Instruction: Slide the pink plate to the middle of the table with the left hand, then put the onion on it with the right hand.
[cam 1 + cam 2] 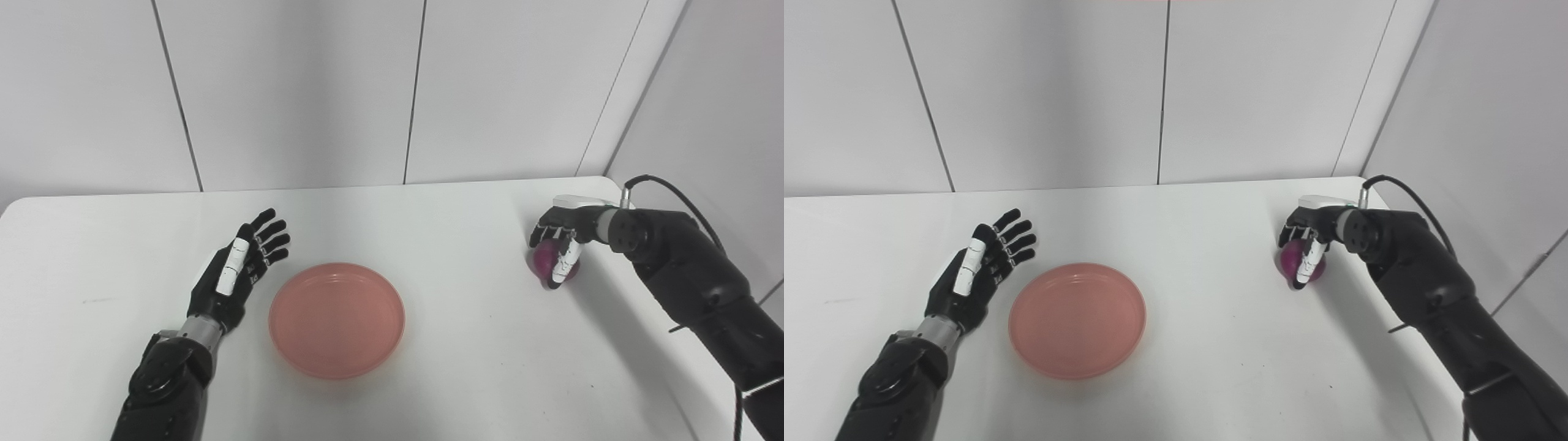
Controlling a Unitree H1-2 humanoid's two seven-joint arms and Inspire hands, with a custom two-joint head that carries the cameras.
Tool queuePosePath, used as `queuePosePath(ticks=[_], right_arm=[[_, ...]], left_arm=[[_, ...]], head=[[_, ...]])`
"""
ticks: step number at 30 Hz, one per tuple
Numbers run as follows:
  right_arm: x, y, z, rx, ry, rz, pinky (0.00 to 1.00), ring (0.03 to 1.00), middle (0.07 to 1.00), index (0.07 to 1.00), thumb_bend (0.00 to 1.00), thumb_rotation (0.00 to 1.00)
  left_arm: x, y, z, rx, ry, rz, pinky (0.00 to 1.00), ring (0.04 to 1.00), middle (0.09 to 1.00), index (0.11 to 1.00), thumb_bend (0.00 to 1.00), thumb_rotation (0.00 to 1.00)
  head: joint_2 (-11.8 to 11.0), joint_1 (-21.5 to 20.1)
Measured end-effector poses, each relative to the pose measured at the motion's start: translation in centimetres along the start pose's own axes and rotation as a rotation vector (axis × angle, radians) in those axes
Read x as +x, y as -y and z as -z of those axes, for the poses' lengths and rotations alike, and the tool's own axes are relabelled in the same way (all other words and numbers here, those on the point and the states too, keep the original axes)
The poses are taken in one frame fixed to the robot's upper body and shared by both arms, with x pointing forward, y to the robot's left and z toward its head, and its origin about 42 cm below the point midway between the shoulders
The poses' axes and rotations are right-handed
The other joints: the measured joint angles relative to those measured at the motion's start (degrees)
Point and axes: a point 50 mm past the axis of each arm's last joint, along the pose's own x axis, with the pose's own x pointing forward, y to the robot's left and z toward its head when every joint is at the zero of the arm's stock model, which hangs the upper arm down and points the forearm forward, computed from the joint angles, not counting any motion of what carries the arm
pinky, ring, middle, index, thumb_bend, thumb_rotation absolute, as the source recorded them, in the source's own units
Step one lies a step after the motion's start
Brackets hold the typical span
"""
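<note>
A round pink plate (337, 318) lies on the white table (441, 220), near its middle and a little toward me. My left hand (236, 272) hovers just left of the plate, open, fingers stretched out and apart, touching nothing. Far right, the purple onion (545, 258) rests on the table near the right edge. My right hand (560, 236) comes down over the onion, fingers curled around it; much of the onion still shows below them.
Grey wall panels (416, 92) rise straight behind the table's back edge. The table's right edge (618, 257) runs close beside the onion and under my right forearm. A black cable (674, 190) loops above the right wrist.
</note>
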Motion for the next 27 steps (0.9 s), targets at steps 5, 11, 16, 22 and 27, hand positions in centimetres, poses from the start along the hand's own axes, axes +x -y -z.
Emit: queuePosePath(ticks=[5, 11, 16, 22, 27], right_arm=[[0.12, 0.14, 0.09, 0.003, -0.005, -0.003, 0.44, 0.568, 0.653, 0.651, 0.90, 0.02], [0.33, 0.28, 0.32, 0.016, -0.010, -0.013, 0.39, 0.506, 0.590, 0.634, 0.86, 0.00], [0.40, 0.03, 0.41, 0.023, -0.008, -0.033, 0.35, 0.432, 0.487, 0.619, 0.57, 0.00], [0.44, 0.00, 0.48, 0.027, -0.005, -0.033, 0.33, 0.430, 0.482, 0.502, 0.53, 0.00], [0.47, -0.06, 0.50, 0.024, -0.004, -0.038, 0.37, 0.459, 0.508, 0.478, 0.53, 0.00]], left_arm=[[0.05, -0.04, 0.04, 0.001, 0.001, -0.001, 0.85, 0.865, 0.884, 0.873, 0.88, 0.82], [0.06, -0.03, 0.03, 0.001, 0.002, -0.001, 0.85, 0.864, 0.881, 0.871, 0.88, 0.82], [-0.01, -0.08, 0.00, 0.003, 0.004, -0.002, 0.85, 0.869, 0.887, 0.875, 0.87, 0.83], [-0.02, -0.09, 0.01, 0.003, 0.003, -0.002, 0.85, 0.869, 0.887, 0.875, 0.87, 0.82], [0.09, -0.13, 0.10, 0.003, 0.001, -0.003, 0.85, 0.867, 0.885, 0.873, 0.87, 0.82]], head=[[0.1, -0.1], [0.1, -0.1], [0.2, -0.1], [0.2, -0.2], [0.2, -0.2]])
